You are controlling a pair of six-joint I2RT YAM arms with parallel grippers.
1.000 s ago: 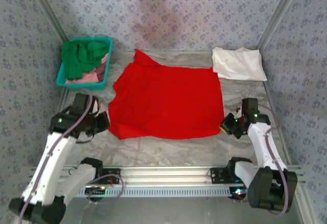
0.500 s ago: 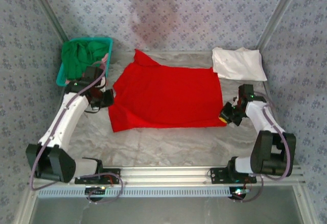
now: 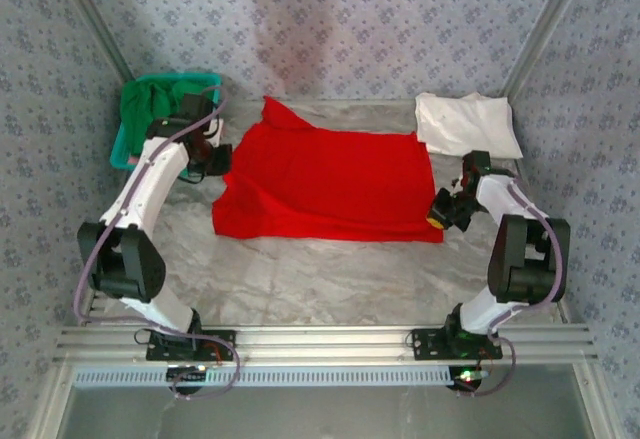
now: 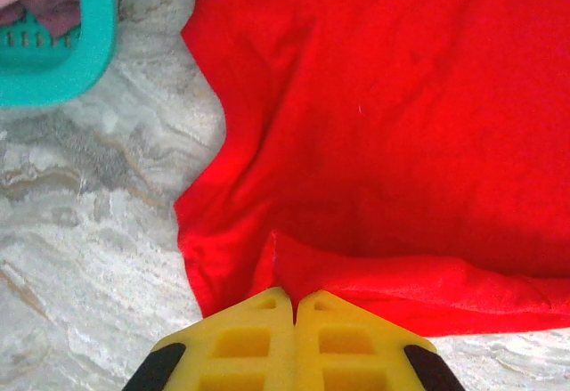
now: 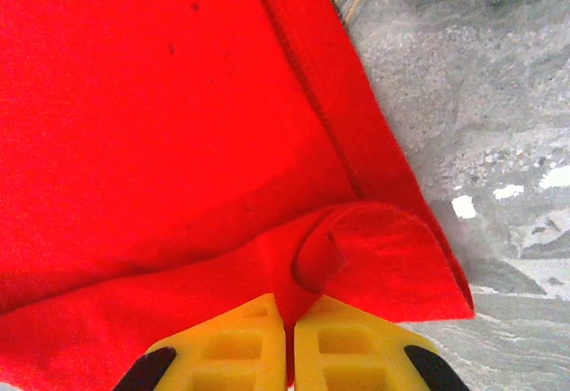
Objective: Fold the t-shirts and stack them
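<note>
Red t-shirt (image 3: 330,184) lies between basket (image 4: 96,35) and white t-shirt (image 3: 468,124)

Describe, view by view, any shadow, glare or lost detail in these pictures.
Top external: soft dark shadow on the back wall; the white t-shirt nearly washed out. Right wrist: white glare spots on the table beside the red t-shirt. Left wrist: even light, saturated red hides fold detail.
</note>
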